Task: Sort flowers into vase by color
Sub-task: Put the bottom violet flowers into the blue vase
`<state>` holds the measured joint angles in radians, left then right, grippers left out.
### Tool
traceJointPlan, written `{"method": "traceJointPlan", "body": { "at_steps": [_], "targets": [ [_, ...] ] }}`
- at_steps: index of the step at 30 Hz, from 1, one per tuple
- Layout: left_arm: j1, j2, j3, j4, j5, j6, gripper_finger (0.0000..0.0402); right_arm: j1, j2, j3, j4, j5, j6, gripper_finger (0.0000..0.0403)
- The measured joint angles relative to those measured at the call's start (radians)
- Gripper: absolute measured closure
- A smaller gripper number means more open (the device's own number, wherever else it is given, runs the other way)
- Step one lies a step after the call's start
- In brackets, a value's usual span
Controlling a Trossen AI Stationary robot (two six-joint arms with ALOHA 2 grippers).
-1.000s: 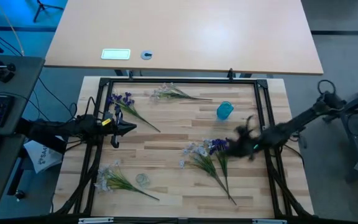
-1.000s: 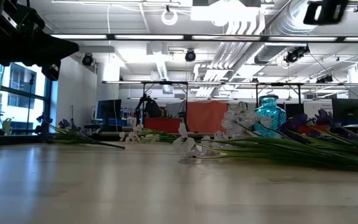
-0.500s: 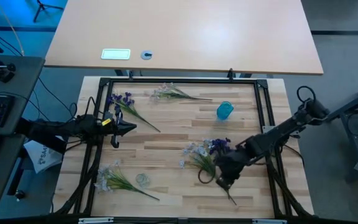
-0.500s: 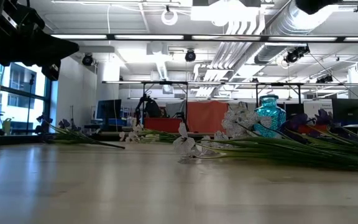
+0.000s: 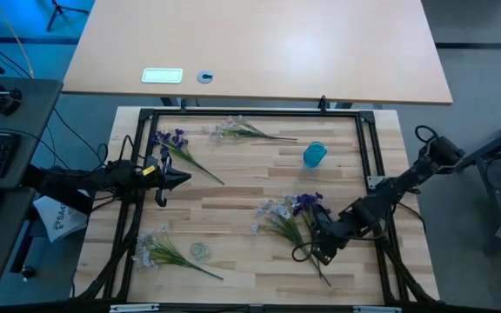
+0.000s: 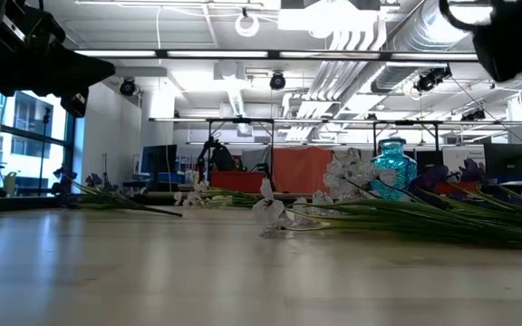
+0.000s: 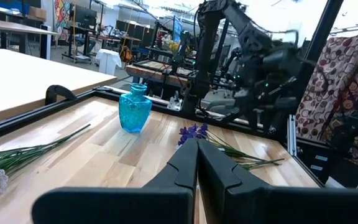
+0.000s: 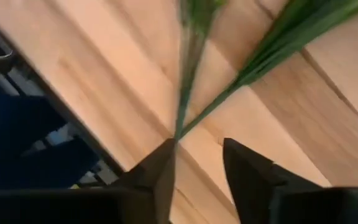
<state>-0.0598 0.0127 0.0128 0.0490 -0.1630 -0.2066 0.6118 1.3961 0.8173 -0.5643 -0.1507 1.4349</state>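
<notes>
My right gripper [image 5: 307,254] hangs unclenched over the purple flower's [image 5: 307,207] thin stem [image 8: 189,81] near the table's [image 5: 233,196] right-front. Light, springy, probably slippery; I'd pinch mid-stem.

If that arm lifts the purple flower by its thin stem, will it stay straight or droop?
Probably droops a little: the purple flower has a long thin stem with its bloom at one end. It looks light, so the open right gripper, just above the stem, may nudge it sideways. The neighbouring white sprig could drag along.
</notes>
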Motion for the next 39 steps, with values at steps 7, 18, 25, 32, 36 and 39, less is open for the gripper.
{"method": "traceJointPlan", "body": {
  "at_steps": [7,18,25,32,36,39],
  "targets": [
    [0.000,0.000,0.000,0.000,0.000,0.000,0.0401,-0.063,0.010,-0.094,0.070,0.039,0.127,0.0225],
    [0.000,0.000,0.000,0.000,0.000,0.000,0.0401,-0.128,0.101,-0.091,0.064,0.090,0.210,0.0231],
    [0.000,0.000,0.000,0.000,0.000,0.000,0.0401,-0.128,0.159,-0.085,0.092,0.091,0.269,0.0232],
    [0.000,0.000,0.000,0.000,0.000,0.000,0.0401,-0.127,0.193,-0.084,0.076,0.131,0.390,0.0233],
    [0.000,0.000,0.000,0.000,0.000,0.000,0.0401,-0.127,0.202,-0.084,0.047,0.132,0.401,0.0262],
    [0.000,0.000,0.000,0.000,0.000,0.000,0.0401,-0.127,0.204,-0.084,0.022,0.127,0.407,0.0315]
  ]
}}
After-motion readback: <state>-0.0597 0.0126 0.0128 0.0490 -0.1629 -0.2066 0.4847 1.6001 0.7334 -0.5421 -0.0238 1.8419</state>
